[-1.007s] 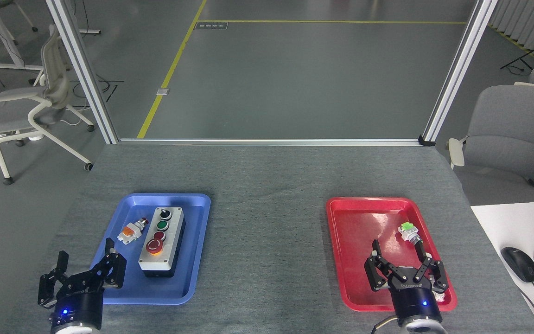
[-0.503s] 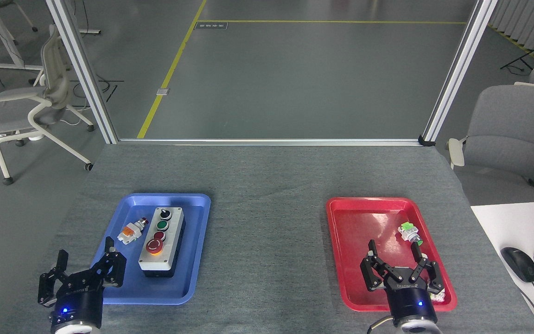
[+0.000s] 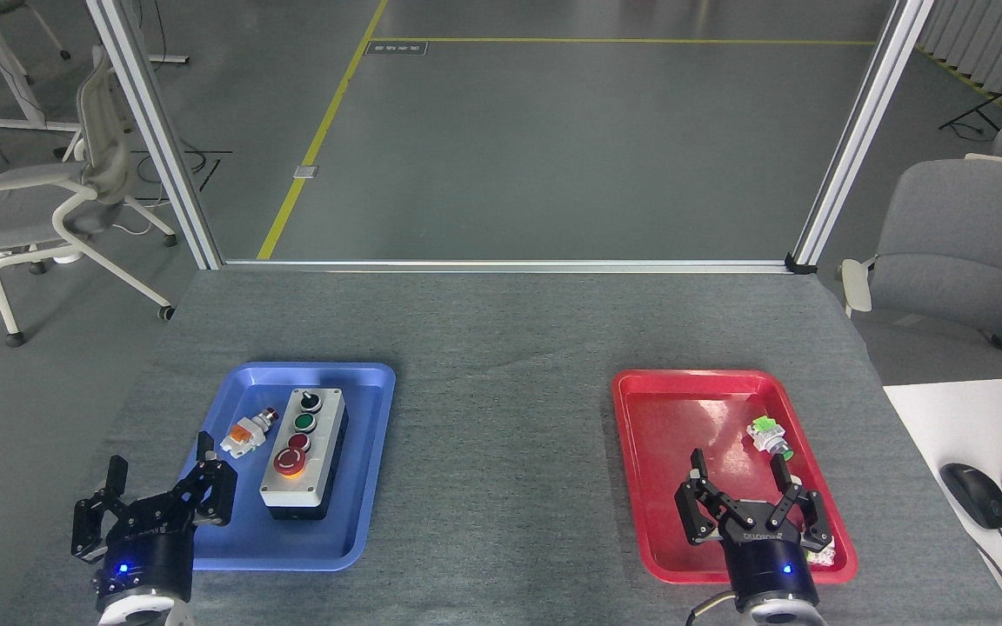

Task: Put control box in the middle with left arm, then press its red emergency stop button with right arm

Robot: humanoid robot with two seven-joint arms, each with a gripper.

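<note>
The control box [image 3: 303, 454] lay in the blue tray [image 3: 362, 522], long axis running away from the robot, just ahead and right of the left hand [image 3: 159, 487], spread wide and empty. The right hand [image 3: 740, 474], also wide, hovered over the red tray [image 3: 649, 417].

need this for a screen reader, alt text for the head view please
A grey control box lies in a blue tray at left, beside a small orange-and-white switch. The open left gripper hovers near it; the open right gripper hangs over a red tray.
</note>
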